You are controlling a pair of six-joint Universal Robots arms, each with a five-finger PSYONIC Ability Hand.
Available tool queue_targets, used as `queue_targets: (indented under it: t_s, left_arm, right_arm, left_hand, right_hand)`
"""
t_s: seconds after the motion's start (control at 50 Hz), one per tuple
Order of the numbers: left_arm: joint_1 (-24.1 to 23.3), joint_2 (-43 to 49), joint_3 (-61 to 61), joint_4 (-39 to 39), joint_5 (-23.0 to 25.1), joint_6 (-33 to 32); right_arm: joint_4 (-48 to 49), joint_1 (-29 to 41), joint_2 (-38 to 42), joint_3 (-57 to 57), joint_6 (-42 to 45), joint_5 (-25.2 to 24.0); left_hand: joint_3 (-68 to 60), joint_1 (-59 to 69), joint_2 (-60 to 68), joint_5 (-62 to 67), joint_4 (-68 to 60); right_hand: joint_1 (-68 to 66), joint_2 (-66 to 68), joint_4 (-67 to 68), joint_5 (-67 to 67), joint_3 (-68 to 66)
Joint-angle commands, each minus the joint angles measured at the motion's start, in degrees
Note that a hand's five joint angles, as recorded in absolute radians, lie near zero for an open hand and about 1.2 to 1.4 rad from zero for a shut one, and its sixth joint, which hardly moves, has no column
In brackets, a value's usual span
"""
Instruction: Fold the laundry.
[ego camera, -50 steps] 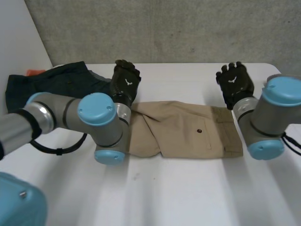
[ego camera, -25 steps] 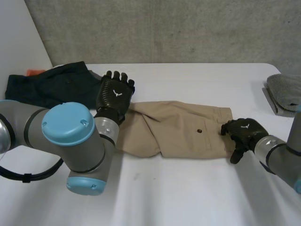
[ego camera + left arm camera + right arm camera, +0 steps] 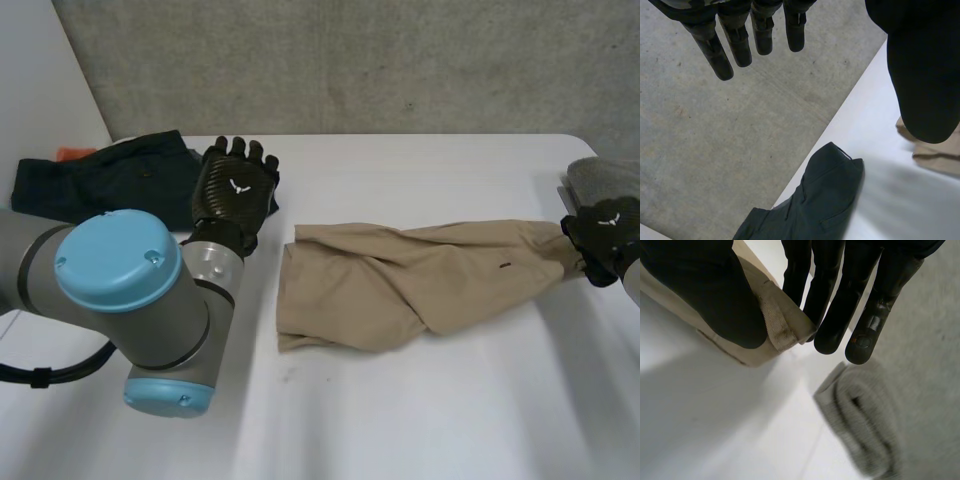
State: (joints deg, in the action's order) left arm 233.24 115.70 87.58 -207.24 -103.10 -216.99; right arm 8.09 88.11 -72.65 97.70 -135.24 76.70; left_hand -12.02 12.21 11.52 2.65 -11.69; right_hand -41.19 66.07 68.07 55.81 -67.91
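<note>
In the head view, the right hand (image 3: 605, 238) is clamping one end of the tan shorts (image 3: 400, 285) at the right side of the white table (image 3: 400, 420). The shorts are lying bunched and drawn out across the middle of the table, and their other end is resting loose near the left arm.

The right wrist view is supplying the grip detail. The thumb is pressing the ribbed waistband (image 3: 779, 315) against the fingers (image 3: 832, 320), so the cloth is pinched between them. A folded grey cloth (image 3: 865, 415) is lying just beyond the fingertips.

The left hand (image 3: 233, 192) is hovering between the shorts and a dark garment (image 3: 100, 180) at the table's far left corner. It is touching neither.

The left wrist view is confirming that its fingers are straight, spread apart and holding nothing. It is also showing the concrete wall (image 3: 715, 140) past the table edge, and a corner of the shorts lying beside the thumb.

In the head view, each hand is bearing a small white emblem (image 3: 238, 185) on its back.
</note>
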Motion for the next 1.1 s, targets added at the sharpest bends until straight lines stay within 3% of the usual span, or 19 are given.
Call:
queue_targets:
  t_s: [0.02,0.16,0.2,0.28,0.36,0.38,0.4,0.42,0.44,0.5,0.6,0.68,0.76,0.84,0.98,1.1]
  left_arm:
    - [0.02,-1.62,1.97,-0.01,0.00,0.07]
    - [0.11,-2.76,2.15,0.08,-0.17,1.30]
    - [0.20,-3.20,2.33,0.08,-0.17,1.83]
    - [1.07,-5.04,3.03,0.17,-0.26,3.58]
    - [2.65,-6.19,3.65,0.17,-0.26,4.46]
    - [2.92,-6.37,3.65,0.17,-0.17,4.55]
    - [3.27,-6.54,3.65,0.17,-0.17,4.55]
    - [3.53,-6.63,3.56,0.17,-0.17,4.64]
    - [3.97,-6.80,3.38,0.08,-0.17,4.64]
    - [4.59,-7.07,2.77,0.08,-0.17,4.99]
    - [4.15,-6.90,0.05,0.17,0.44,7.27]
    - [2.31,-6.11,-2.32,0.43,2.80,10.17]
    - [-1.12,-3.13,-5.49,2.62,7.38,14.13]
    - [-4.11,2.59,-10.67,9.12,10.64,18.08]
    - [-4.20,11.20,-17.44,24.49,8.19,22.92]
    - [-3.24,12.18,-17.71,25.83,4.31,22.66]
  right_arm:
    - [2.98,13.38,-1.27,-3.83,8.32,-2.08]
    - [13.87,28.59,-0.04,-4.98,9.21,-11.39]
    - [16.50,33.32,3.63,-5.85,9.20,-13.93]
    - [15.91,39.75,11.18,-9.62,9.03,-14.83]
    - [12.84,41.79,15.77,-11.83,7.72,-14.65]
    - [12.13,41.88,15.96,-12.01,7.54,-14.65]
    - [11.52,41.97,16.05,-12.27,7.01,-14.65]
    - [11.16,41.97,16.05,-12.45,6.31,-14.56]
    - [10.72,41.79,16.05,-12.88,4.22,-14.30]
    - [10.63,40.57,14.65,-13.41,-4.02,-11.68]
    - [9.84,36.26,4.99,-13.59,-23.72,-3.15]
    - [5.46,31.61,0.85,-13.85,-34.72,0.72]
    - [-0.52,26.24,1.28,-15.34,-38.60,1.34]
    - [-5.18,25.44,5.40,-18.85,-39.66,1.52]
    - [-13.17,25.36,15.67,-27.11,-39.66,-0.23]
    - [-16.26,25.44,21.31,-30.55,-38.96,-4.45]
  left_hand:
    - [2.02,-2.21,-1.52,-2.65,1.69]
    - [2.02,-2.21,-1.52,-2.65,1.69]
    - [2.02,-2.21,-1.52,-2.65,1.69]
    - [2.02,-2.21,-1.52,-2.65,1.69]
    - [2.02,-2.21,-1.52,-2.65,1.69]
    - [2.02,-2.21,-1.52,-2.65,1.69]
    - [2.02,-2.21,-1.52,-2.65,1.69]
    - [2.02,-2.21,-1.52,-2.65,1.69]
    - [2.02,-2.21,-1.52,-2.65,1.69]
    - [2.02,-2.21,-1.52,-2.65,1.69]
    - [2.02,-2.21,-1.52,-2.65,1.69]
    - [2.02,-2.21,-1.52,-2.65,1.69]
    - [1.98,-2.16,-1.48,-2.60,1.65]
    - [1.31,-1.49,-0.81,-1.93,0.98]
    - [-1.56,1.37,2.05,0.93,-1.89]
    - [-1.56,1.37,2.06,0.93,-1.89]
  right_hand:
    - [-38.81,13.93,11.93,14.19,-12.09]
    - [-38.81,13.93,11.93,14.19,-12.09]
    - [-38.81,13.93,11.93,14.19,-12.09]
    - [-38.81,13.93,11.93,14.19,-12.09]
    - [-38.81,13.93,11.93,14.19,-12.09]
    - [-38.81,13.93,11.93,14.19,-12.09]
    - [-28.05,3.16,1.17,3.42,-1.32]
    - [-14.45,-10.43,-12.43,-10.17,12.27]
    - [11.66,-36.55,-38.54,-36.29,38.39]
    - [29.89,-54.77,-56.77,-54.52,56.61]
    - [31.19,-56.07,-58.07,-55.81,57.91]
    - [31.19,-56.07,-58.07,-55.81,57.91]
    - [31.19,-56.07,-58.07,-55.81,57.91]
    - [31.19,-56.07,-58.07,-55.81,57.91]
    - [31.19,-56.07,-58.07,-55.81,57.91]
    - [31.19,-56.07,-58.07,-55.81,57.91]
